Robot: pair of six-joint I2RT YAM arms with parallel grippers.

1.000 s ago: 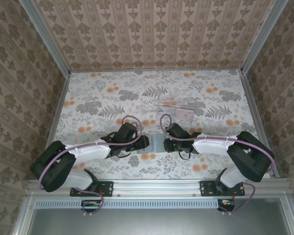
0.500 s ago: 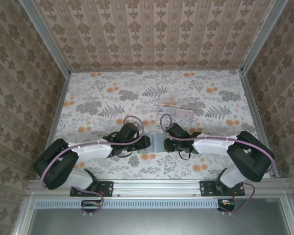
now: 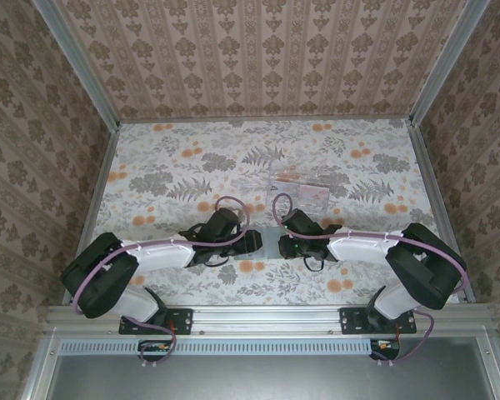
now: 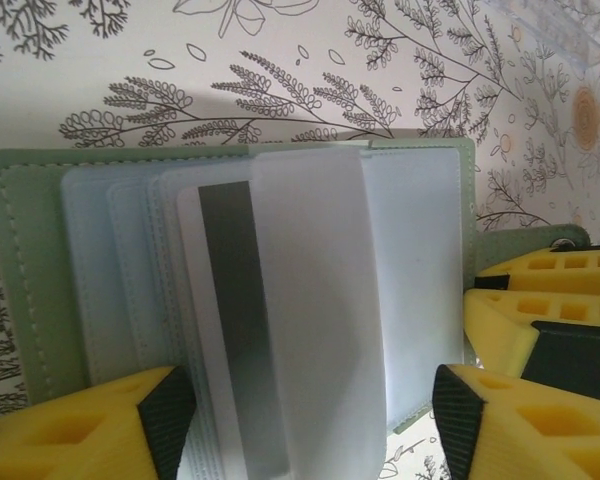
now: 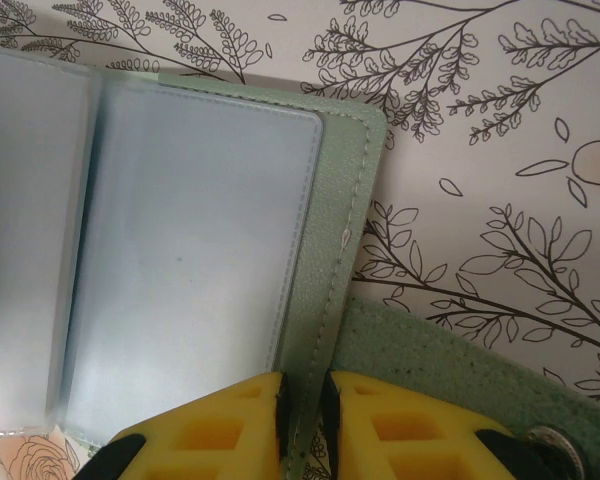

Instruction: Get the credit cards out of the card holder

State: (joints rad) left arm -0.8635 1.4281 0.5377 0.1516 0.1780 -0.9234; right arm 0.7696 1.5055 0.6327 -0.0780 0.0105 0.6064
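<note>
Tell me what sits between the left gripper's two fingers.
In the left wrist view, a pale, dark-striped card and a clear sleeve of the open card holder lie between the spread fingers.

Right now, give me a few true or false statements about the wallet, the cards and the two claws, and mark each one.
1. The card holder lies open on the table. True.
2. The right claw pinches the card holder's green edge. True.
3. The left claw is clamped shut on a card. False: its fingers stand wide apart, one on either side of the card.
4. The striped card lies in the clear tray. False: it sits at the card holder, partly under a clear sleeve, between the left claw's fingers.
</note>
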